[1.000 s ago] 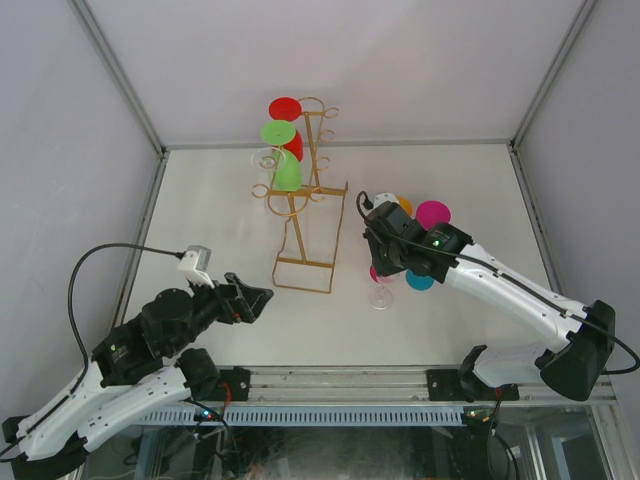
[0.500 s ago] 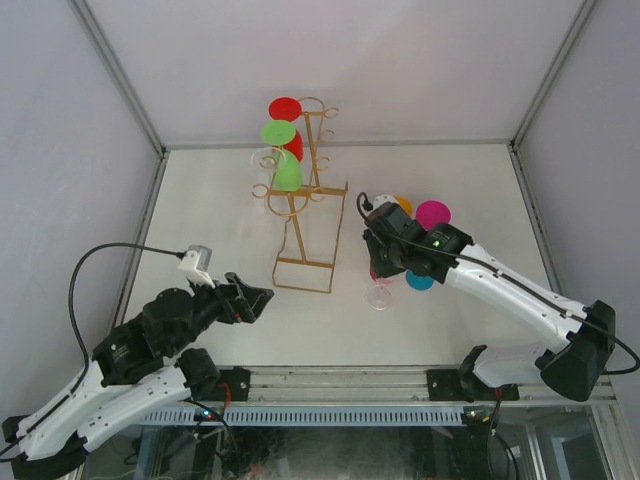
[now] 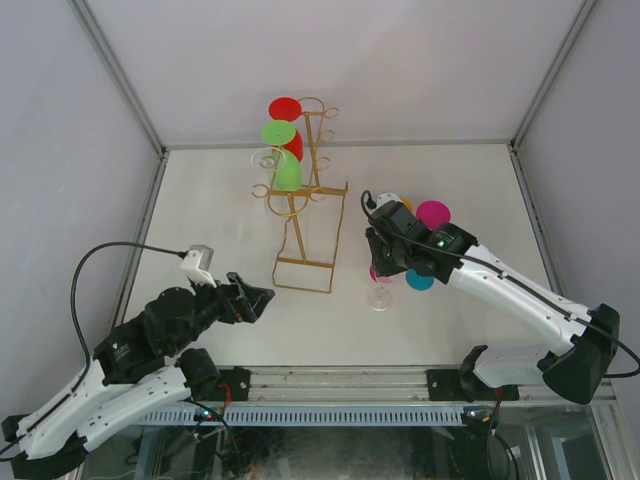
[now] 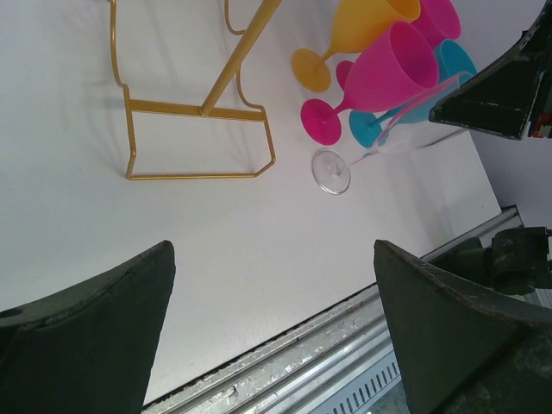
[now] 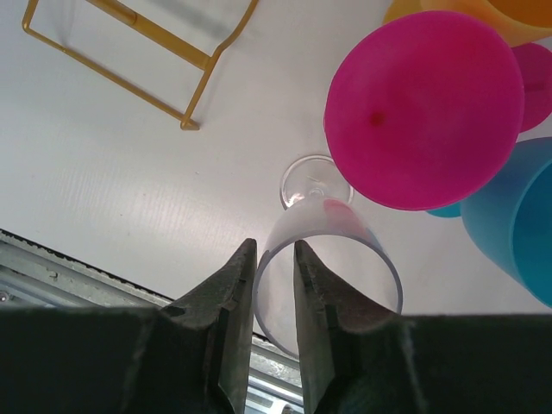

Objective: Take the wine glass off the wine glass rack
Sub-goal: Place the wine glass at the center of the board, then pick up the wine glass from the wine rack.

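Gold-coloured, the wine glass rack (image 4: 197, 110) is stood on the counter (image 3: 200, 220). The clear wine glass (image 5: 323, 233) is set upright just right of the rack's base, off the hooks. Its rim is straddled by the narrowly parted fingers of the right gripper (image 5: 274, 246); whether it is pinched or let go cannot be told. A pink glass (image 5: 423, 108), an orange glass (image 4: 362, 26) and a blue glass (image 5: 517, 216) are clustered beside it. A green glass (image 3: 287, 172) and a red glass (image 3: 285, 108) are hung on the rack's left side. Near the rack's base, the left gripper (image 4: 274, 259) is held with fingers spread wide and nothing between them.
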`<state>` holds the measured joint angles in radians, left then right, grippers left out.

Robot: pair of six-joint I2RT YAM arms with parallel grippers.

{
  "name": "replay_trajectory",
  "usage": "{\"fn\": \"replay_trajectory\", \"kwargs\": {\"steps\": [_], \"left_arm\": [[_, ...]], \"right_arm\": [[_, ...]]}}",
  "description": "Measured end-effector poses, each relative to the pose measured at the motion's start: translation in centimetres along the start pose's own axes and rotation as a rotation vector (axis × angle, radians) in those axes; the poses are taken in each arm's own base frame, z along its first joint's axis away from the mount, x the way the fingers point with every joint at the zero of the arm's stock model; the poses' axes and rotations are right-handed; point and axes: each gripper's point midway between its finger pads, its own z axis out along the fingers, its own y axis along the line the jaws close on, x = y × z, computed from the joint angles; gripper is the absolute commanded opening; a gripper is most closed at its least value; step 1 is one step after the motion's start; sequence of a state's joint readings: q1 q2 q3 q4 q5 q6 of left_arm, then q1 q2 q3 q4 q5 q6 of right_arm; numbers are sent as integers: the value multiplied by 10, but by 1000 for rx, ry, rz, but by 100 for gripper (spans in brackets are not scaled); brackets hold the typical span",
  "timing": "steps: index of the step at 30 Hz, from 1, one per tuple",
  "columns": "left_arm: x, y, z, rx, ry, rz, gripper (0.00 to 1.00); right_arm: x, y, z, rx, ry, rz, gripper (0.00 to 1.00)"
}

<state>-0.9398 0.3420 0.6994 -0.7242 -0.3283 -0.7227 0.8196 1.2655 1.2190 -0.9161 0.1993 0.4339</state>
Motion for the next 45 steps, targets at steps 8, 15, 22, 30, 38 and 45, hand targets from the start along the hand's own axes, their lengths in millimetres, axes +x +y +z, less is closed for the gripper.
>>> {"fn": "replay_trajectory", "kwargs": {"steps": [8, 15, 22, 30, 38, 45], "left_arm": [[1, 0, 1, -3, 4, 2, 100], [9, -5, 3, 21, 56, 37, 100], [19, -3, 7, 5, 122, 106, 100], [-14, -4, -3, -10, 45, 80, 100], [-83, -3, -29, -92, -145, 10, 100], [-131, -8, -20, -151, -175, -46, 100]], "right_arm": [[-3, 0, -4, -5, -10, 4, 24], [-14, 2, -24, -36, -69, 24, 27], [-27, 2, -62, -107, -181, 81, 34], [-35, -7, -115, -223, -377, 214, 54], [-7, -22, -133, -314, -511, 356, 72], [-3, -21, -151, -405, -593, 407, 75]]}}
